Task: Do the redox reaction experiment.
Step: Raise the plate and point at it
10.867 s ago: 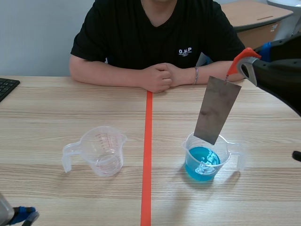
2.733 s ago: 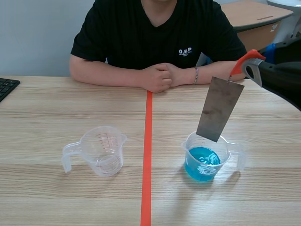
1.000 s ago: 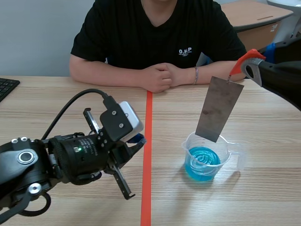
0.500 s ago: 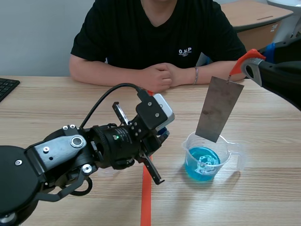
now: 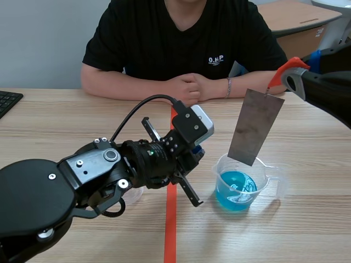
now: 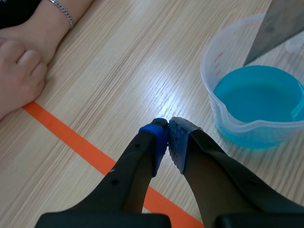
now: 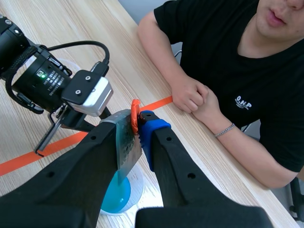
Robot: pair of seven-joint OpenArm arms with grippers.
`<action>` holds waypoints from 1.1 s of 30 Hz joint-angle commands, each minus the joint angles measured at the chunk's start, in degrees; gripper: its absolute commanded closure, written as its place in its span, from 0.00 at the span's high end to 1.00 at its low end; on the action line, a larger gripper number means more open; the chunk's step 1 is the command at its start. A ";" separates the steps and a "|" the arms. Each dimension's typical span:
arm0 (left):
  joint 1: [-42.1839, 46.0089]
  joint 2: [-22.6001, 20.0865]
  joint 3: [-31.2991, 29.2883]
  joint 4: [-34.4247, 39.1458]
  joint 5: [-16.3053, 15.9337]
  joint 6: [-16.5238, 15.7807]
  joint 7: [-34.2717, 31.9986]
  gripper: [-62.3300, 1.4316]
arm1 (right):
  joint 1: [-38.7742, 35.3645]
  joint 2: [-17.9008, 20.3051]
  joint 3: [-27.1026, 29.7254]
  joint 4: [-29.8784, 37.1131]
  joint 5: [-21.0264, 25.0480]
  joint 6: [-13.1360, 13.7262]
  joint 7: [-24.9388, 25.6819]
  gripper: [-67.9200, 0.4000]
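Left gripper (image 6: 167, 137): pressed together on nothing, low over table (image 5: 55, 120) centre, beside tape line (image 5: 170, 230).
Cup (image 5: 238, 186) of blue liquid: right of line, just ahead of left gripper.
Metal plate (image 5: 254, 127): tilted, hanging above cup, orange clip (image 5: 285, 68) pinched by right gripper (image 7: 137, 121).
Person's clasped hands (image 5: 186, 89): far edge.

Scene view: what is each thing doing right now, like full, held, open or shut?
Measuring cup: upright, part filled with blue liquid.
Metal plate: hanging tilted, lower end at the cup's rim.
Right gripper: shut on the metal plate's orange clip.
Left gripper: shut, holding nothing, near the cup.
Person's hands: clasped on the table.
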 commanded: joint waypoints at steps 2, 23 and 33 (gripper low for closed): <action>-0.87 1.46 -0.02 1.20 -0.83 -0.52 -0.39 0.10 | -0.09 0.39 0.81 0.74 0.68 0.33 0.94 0.03; -0.98 2.19 -0.02 1.20 -5.55 -0.50 -1.16 0.10 | -0.09 0.39 0.81 0.74 0.68 0.33 0.94 0.03; -0.98 2.19 -0.02 1.20 -5.53 -0.50 -1.79 0.10 | -0.09 0.39 0.81 0.74 0.68 0.33 0.94 0.03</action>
